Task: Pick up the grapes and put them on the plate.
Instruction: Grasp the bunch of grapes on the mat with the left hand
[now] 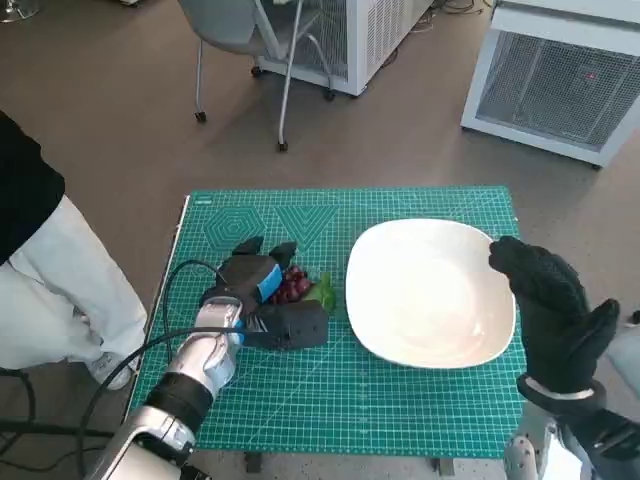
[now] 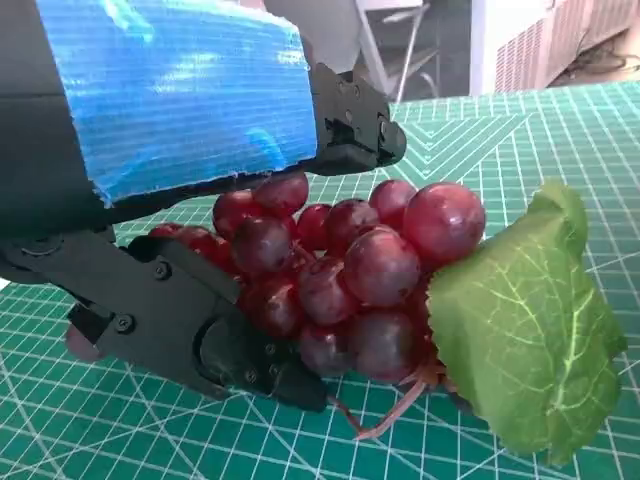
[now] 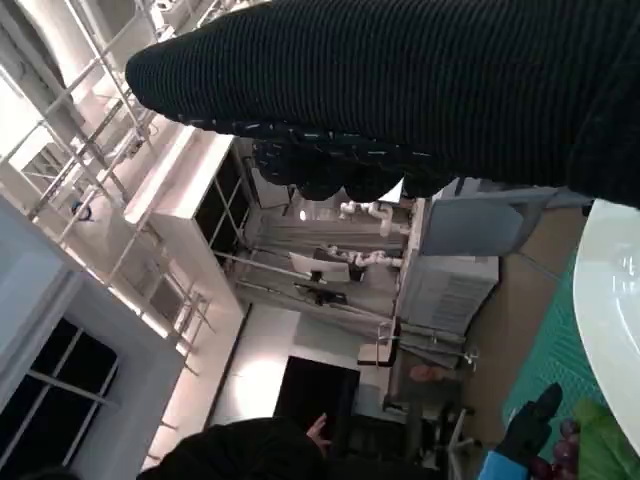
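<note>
On green tabletop mat, left hand is open around soft, bruisable red grape bunch; lifting by whole cluster seems safest.

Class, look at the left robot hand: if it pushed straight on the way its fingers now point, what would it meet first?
The left robot hand already has the grapes between its fingers, so they come first. Beyond them is probably the green leaf, then the white plate, though depth is unclear.

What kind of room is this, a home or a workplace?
Probably a workplace, such as a lab or workshop. The small table carries a green cutting mat, white ventilated equipment cabinets stand on the bare floor, and an office chair on castors is nearby.
</note>
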